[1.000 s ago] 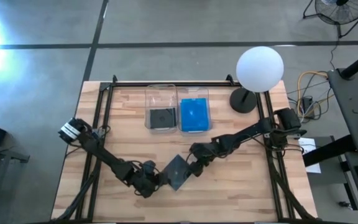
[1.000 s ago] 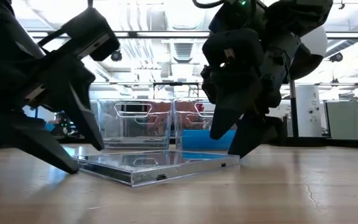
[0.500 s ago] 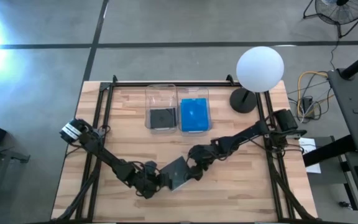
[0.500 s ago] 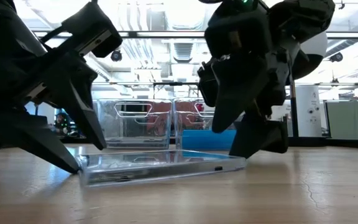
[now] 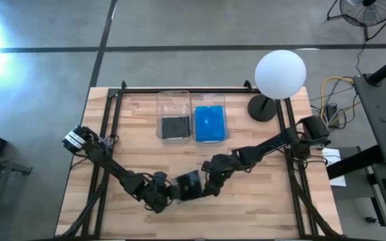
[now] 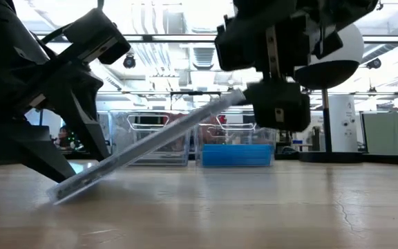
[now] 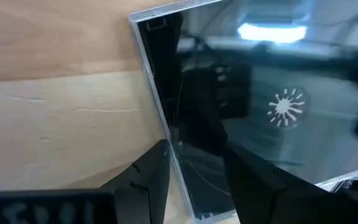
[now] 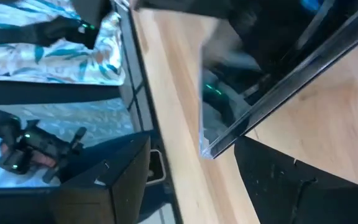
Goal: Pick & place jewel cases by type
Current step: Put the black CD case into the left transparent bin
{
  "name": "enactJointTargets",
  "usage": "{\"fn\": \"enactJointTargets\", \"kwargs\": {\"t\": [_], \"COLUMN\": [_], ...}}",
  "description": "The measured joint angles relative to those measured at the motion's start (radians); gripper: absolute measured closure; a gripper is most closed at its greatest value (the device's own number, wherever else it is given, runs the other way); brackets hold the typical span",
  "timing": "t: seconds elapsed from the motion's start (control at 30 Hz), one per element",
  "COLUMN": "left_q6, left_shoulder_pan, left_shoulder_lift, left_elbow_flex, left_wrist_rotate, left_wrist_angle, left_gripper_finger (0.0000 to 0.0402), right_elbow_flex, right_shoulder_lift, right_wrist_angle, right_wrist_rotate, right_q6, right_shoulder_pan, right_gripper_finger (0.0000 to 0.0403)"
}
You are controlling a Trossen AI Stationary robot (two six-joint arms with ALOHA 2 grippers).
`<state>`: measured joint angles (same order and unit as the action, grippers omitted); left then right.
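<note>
Both arms are working one dark jewel case (image 5: 188,187) at the near-middle of the wooden surface (image 5: 260,207). In the low view the dark jewel case is tilting steeply: one edge is resting on the surface on my left arm's side, the other edge is raised on my right arm's side.

My right fingers (image 6: 276,111) are sitting at the raised edge. From the right wrist view the case edge is running between them, so I'm judging they're holding it, set about half open, though the contact itself isn't clear. My left fingers (image 7: 194,180) are straddling the low edge, set narrow either side of it, and seem to be bracing the case rather than lifting.

At the far side of the surface, two clear bins are standing side by side: the left bin (image 5: 173,99) is holding at least one dark case (image 5: 174,126), the right bin (image 5: 210,99) is holding blue cases (image 5: 210,123). No other loose cases are showing on the surface.

Step in hand, as I read it: getting this flat case off the surface and into a proper grip. That looks like the last one to sort.

Next move calls for a firm pinch on the raised edge, the left fingers clearing away, then a carry to the left bin with the dark cases. Risk: the slick thin plastic slipping out of the pinch.
</note>
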<state>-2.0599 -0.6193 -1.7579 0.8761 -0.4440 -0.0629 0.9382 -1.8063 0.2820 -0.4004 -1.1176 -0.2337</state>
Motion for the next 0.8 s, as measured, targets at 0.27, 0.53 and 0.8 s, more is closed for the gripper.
{"fn": "enactJointTargets", "kwargs": {"t": [0.27, 0.53, 0.8], "left_q6": [0.042, 0.081, 0.170], "left_shoulder_pan": [0.002, 0.002, 0.005], "left_shoulder_lift": [0.001, 0.003, 0.007], "left_elbow_flex": [0.000, 0.001, 0.003], "left_wrist_rotate": [-0.002, -0.002, 0.029], "left_wrist_angle": [-0.002, -0.009, -0.004], "left_gripper_finger": [0.0277, 0.0277, 0.0278], "right_elbow_flex": [0.002, 0.002, 0.005], "right_shoulder_lift": [0.019, 0.027, 0.059], "right_wrist_angle": [-0.001, 0.061, 0.108], "right_wrist_rotate": [0.036, 0.049, 0.032], "right_q6": [-0.006, 0.067, 0.194], "right_shoulder_pan": [-0.008, -0.008, -0.002], "right_gripper_finger": [0.0175, 0.0175, 0.0174]}}
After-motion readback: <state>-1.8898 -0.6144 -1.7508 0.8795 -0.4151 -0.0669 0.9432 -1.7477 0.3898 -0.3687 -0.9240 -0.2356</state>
